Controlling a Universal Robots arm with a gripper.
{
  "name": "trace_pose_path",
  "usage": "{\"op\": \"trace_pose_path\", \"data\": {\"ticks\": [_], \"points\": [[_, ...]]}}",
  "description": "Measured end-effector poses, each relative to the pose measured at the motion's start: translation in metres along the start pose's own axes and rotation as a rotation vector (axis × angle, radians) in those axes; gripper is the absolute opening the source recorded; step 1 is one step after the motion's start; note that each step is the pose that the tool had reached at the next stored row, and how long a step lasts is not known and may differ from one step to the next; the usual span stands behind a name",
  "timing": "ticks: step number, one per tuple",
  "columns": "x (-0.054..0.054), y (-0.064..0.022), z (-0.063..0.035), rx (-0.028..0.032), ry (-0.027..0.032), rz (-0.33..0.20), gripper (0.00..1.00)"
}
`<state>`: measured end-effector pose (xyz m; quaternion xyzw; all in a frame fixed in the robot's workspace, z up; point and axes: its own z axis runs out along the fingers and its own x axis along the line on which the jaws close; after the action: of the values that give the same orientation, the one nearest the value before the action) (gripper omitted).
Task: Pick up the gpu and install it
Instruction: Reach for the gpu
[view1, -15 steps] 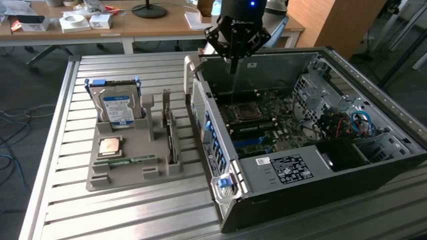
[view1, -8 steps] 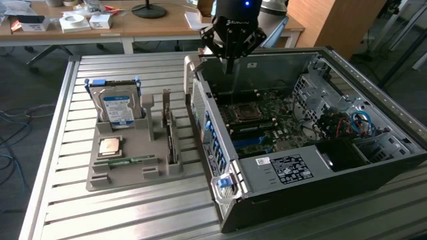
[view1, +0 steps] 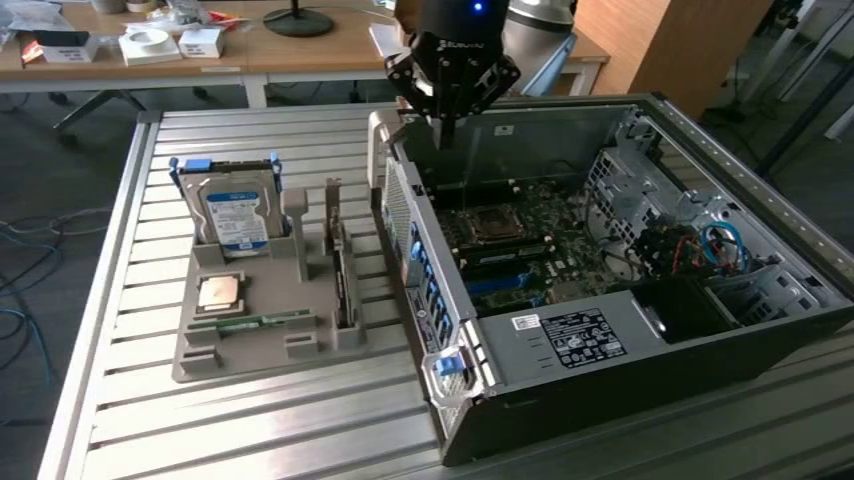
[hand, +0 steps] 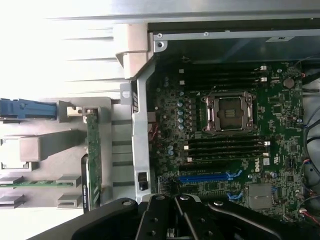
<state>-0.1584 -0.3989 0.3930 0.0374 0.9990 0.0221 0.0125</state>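
Note:
The gpu (view1: 343, 278) stands on edge in a slot of the grey holder (view1: 267, 350), a thin dark card with a pale bracket at its far end. In the wrist view the gpu (hand: 93, 160) is a narrow green strip beside the case wall. My gripper (view1: 447, 122) hangs over the inside of the open computer case (view1: 574, 345), to the exterior view's right of the gpu and well apart from it. Its fingers are shut with nothing between them. The wrist view has the gripper (hand: 175, 222) above the motherboard (hand: 220, 150), near the blue slot (hand: 207, 176).
The holder also carries a silver hard drive (view1: 238, 215) with a blue label, a processor chip (view1: 220, 292) and a green memory stick (view1: 254, 321). The case wall (view1: 414, 250) stands between holder and motherboard. Behind the metal table is a wooden desk (view1: 307, 50) with boxes.

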Motion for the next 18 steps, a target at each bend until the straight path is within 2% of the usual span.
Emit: {"op": "trace_pose_path", "data": {"ticks": [18], "points": [[0.032,-0.0024,-0.0004,0.0000,0.0000,0.000,0.11]]}}
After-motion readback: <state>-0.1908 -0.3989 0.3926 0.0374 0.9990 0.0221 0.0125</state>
